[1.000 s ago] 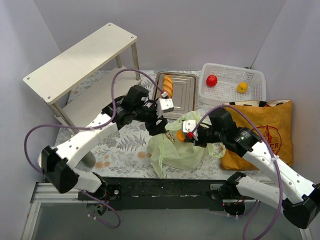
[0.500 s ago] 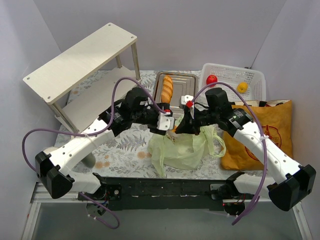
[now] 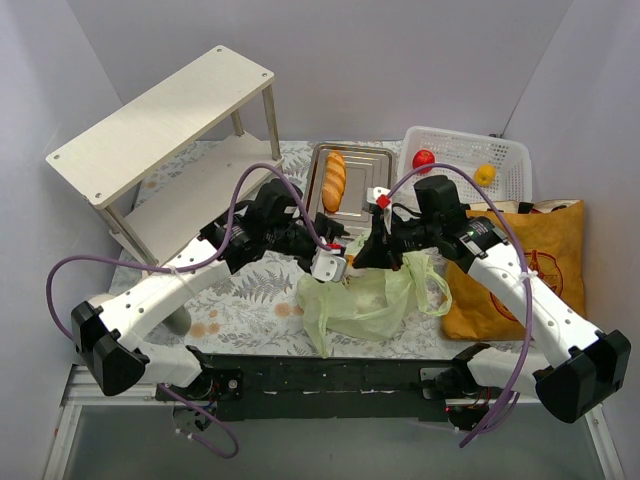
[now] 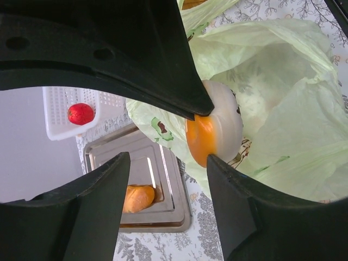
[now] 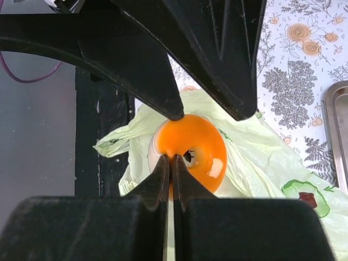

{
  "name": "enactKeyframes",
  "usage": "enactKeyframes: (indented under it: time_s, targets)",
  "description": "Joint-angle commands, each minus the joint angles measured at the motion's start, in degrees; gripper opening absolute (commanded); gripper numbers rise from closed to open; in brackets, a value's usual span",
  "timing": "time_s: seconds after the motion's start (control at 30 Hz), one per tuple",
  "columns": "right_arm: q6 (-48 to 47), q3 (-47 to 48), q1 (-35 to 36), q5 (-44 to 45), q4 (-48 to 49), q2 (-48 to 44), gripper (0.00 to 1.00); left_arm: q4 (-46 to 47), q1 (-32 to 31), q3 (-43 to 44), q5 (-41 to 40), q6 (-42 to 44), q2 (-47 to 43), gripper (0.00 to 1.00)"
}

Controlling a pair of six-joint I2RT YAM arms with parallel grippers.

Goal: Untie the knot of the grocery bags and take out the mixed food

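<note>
My right gripper (image 5: 171, 162) is shut on the edge of an orange-glazed donut (image 5: 197, 149) and holds it over the pale green plastic bag (image 5: 255, 163). The bag lies open and crumpled on the cloth (image 3: 365, 305). My left gripper (image 4: 167, 159) is open, its fingertips just beside the donut (image 4: 209, 133), not closed on it. In the top view both grippers meet above the bag, left (image 3: 333, 264) and right (image 3: 358, 256). The mustard-orange tote (image 3: 535, 270) lies at the right. A baguette (image 3: 333, 180) lies on the metal tray (image 3: 362, 190).
A white mesh basket (image 3: 505, 165) at the back right holds a red apple (image 3: 423, 159) and an orange (image 3: 484, 173). A wooden two-level shelf (image 3: 160, 110) stands at the back left. Small orange flowers are printed on the cloth near the left arm.
My right gripper lifted the donut up out of the bag and swung back. My left gripper came in toward it and now sits open beside the donut.
</note>
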Motion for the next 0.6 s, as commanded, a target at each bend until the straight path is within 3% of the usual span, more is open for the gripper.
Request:
enactKeyframes:
  time_s: [0.0,0.2,0.43,0.57]
  targets:
    - [0.58,0.44,-0.70,-1.40,5.05,-1.29,0.01,-5.13,-0.81,-0.54,-1.13,1.65,-0.76,0.60]
    - [-1.79,-0.18,-0.70,-0.86,3.03,-1.29,0.01,-5.66,-0.81,-0.28,-3.60,-0.10,-0.05,0.63]
    - [-0.92,-0.18,-0.79,-1.83,4.35,-0.93,0.01,0.12,-0.90,-1.51,-1.94,-5.73,1.00,0.61]
    - [-1.01,0.26,-0.79,-1.92,4.53,-0.41,0.01,1.90,-1.25,-0.54,-1.85,-7.49,3.28,0.44]
